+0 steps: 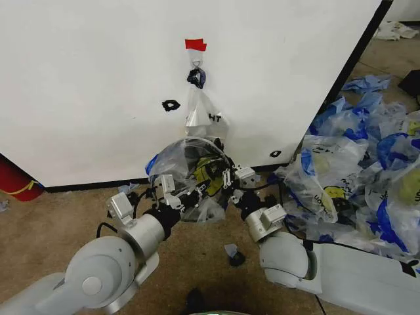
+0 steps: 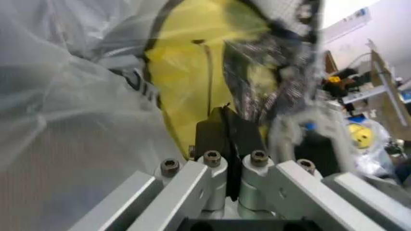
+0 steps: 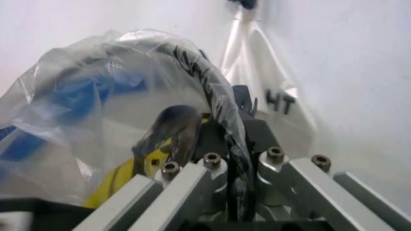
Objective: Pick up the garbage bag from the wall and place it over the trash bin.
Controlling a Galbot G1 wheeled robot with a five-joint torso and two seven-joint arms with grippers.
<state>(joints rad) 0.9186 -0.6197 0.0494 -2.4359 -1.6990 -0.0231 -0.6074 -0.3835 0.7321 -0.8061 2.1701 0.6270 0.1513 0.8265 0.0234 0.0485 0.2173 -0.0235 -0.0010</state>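
The garbage bag (image 1: 167, 159), translucent white with blue handles and a yellow smiley, is held up off the floor by both my grippers, in front of the wall (image 1: 98, 79). My left gripper (image 1: 176, 190) is shut at the middle of the bag; up close its fingers (image 2: 215, 132) pinch the plastic (image 2: 64, 120) beside the yellow print. My right gripper (image 1: 231, 178) is shut on the bag's right edge, where its fingers (image 3: 257, 137) pinch the bag's dark hem (image 3: 204, 77).
A narrower clear bag (image 1: 200, 108) with dark lettering hangs from the hook (image 1: 195, 62) under red tape (image 1: 195, 44). A heap of blue-and-white bags (image 1: 367, 164) lies on the right. A red object (image 1: 16, 182) sits at left, with black scrap (image 1: 235, 257) on the floor.
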